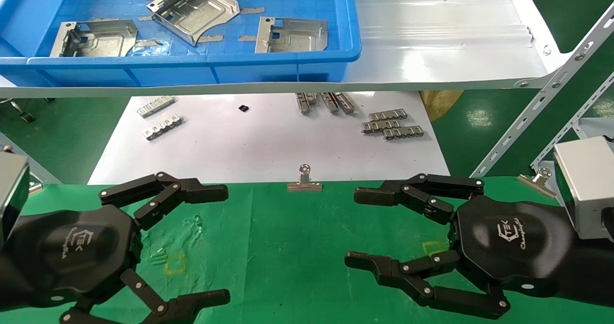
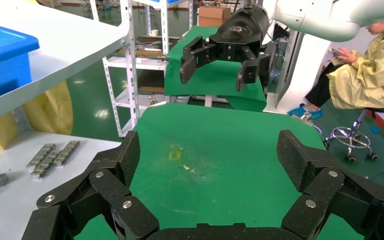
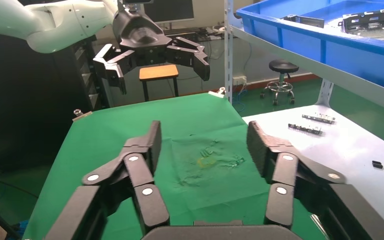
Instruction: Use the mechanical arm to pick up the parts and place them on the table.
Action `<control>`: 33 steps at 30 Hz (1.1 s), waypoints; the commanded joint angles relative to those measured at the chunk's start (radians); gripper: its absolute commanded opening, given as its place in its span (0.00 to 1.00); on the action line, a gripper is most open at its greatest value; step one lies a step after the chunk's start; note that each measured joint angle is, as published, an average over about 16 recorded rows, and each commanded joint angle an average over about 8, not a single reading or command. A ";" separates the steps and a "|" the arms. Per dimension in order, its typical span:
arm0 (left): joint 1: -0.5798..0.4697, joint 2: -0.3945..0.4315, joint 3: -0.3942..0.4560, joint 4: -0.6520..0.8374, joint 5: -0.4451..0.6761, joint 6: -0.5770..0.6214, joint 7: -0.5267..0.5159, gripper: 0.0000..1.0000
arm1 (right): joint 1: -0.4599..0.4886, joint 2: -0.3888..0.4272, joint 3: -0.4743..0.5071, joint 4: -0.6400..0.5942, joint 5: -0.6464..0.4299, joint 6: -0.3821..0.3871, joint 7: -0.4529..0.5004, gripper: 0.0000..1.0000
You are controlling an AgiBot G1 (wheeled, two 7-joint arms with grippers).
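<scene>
Nothing of the task looks done yet: all three flat silver stamped sheet-metal parts, one at the near left (image 1: 93, 38), one tilted at the far middle (image 1: 194, 9) and one at the near right (image 1: 291, 35), lie inside the blue plastic tray (image 1: 192, 62) on the raised white shelf (image 1: 446, 36), and none rests on the green cloth-covered desk (image 1: 288, 247) in front of that tray. The desk carries only its small yellow square outlines (image 1: 175, 262) and silver binder clips (image 1: 304, 184) at its edges. The left black jointed-finger gripper (image 1: 225, 242) hovers over the desk on the tray's near-left side with its fingers spread wide and nothing between them; the right black jointed-finger gripper (image 1: 352, 228) hovers over the desk on the tray's near-right side, partly closed and closing, and empty. Between tray and desk, the lower white sheet (image 1: 264, 141) holds small ridged metal strips (image 1: 393, 125), which are not the parts. By this reading, every pick from the tray and every placement on the desk remains to be carried out, starting with a reach up and forward to the tray.
</scene>
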 commanded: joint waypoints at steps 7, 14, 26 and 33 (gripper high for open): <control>-0.046 0.004 -0.008 0.007 0.011 -0.021 0.000 1.00 | 0.000 0.000 0.000 0.000 0.000 0.000 0.000 0.00; -0.354 0.110 0.035 0.155 0.163 -0.108 -0.023 1.00 | 0.000 0.000 0.000 0.000 0.000 0.000 0.000 0.00; -0.882 0.435 0.221 0.819 0.555 -0.332 0.034 1.00 | 0.000 0.000 0.000 0.000 0.000 0.000 0.000 0.00; -0.991 0.542 0.265 1.088 0.668 -0.596 0.083 0.30 | 0.000 0.000 0.000 0.000 0.000 0.000 0.000 0.00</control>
